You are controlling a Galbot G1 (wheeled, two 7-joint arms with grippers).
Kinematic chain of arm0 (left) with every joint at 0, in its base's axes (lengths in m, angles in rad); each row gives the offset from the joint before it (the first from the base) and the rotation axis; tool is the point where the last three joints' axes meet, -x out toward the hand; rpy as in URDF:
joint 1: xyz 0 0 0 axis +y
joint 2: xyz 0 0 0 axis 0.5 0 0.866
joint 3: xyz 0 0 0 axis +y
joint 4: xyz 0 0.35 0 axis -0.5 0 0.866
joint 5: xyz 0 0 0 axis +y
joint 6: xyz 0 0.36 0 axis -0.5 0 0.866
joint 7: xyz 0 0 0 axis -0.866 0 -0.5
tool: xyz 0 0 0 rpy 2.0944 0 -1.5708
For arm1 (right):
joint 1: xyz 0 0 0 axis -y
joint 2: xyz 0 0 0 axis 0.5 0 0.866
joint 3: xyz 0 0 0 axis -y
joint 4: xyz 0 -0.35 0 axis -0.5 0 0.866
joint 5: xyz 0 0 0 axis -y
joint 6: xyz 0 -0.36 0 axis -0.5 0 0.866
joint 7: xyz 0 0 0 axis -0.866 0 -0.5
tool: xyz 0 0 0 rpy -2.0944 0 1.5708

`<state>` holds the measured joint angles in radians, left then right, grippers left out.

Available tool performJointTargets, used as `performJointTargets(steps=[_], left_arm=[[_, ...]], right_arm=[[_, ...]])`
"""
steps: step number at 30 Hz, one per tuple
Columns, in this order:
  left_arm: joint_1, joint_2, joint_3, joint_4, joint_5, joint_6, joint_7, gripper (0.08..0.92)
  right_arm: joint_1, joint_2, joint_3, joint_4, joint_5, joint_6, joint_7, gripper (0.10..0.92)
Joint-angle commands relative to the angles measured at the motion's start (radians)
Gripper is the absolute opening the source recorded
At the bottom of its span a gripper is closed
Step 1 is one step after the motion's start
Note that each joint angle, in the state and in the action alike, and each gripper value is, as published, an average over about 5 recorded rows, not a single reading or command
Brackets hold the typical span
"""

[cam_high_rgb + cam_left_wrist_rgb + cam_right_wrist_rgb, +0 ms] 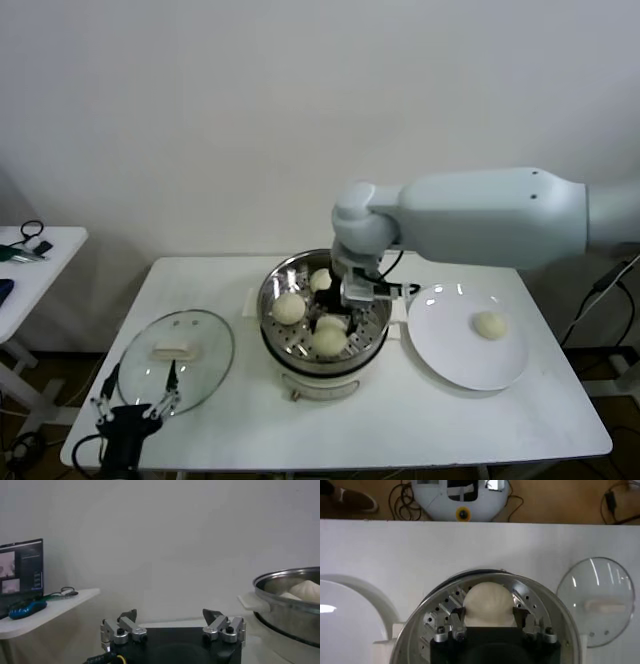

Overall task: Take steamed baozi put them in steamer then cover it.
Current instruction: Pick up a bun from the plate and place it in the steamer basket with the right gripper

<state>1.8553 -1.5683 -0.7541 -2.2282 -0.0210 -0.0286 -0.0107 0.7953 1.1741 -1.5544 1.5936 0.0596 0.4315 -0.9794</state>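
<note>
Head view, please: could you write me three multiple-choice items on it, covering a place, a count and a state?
1. Where is the cover?
A. On the steamer
B. On the table, left of the steamer
C. On the plate

2. How many baozi lie on the white plate?
A. One
B. None
C. Three

3. What is the right gripper doing?
A. Hanging open over the plate
B. Holding the cover
C. Gripping a bun inside the steamer

Answers: B, the lid lies flat on the table; A, a single plate baozi; C, its fingers clasp the held baozi above the perforated tray.
</note>
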Motion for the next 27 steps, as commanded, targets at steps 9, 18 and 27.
performJointTargets(steps=[9,18,27], left_arm=[[0.001,0.004,-0.004,0.000,-0.013,-0.001,-0.003,0.823],[0.001,0.004,-0.005,0.000,-0.018,-0.006,-0.005,0.823],[-0.001,0.001,-0.002,0.000,-0.017,-0.008,-0.004,0.823]], right_arm=[[-0.139,0.075,0.004,-0.099,-0.188,0.042,0.044,0.655],[-0.068,0.051,0.001,-0.112,-0.060,0.054,0.029,0.763],[0.189,-0.147,-0.109,-0.290,0.342,-0.082,-0.182,0.822]])
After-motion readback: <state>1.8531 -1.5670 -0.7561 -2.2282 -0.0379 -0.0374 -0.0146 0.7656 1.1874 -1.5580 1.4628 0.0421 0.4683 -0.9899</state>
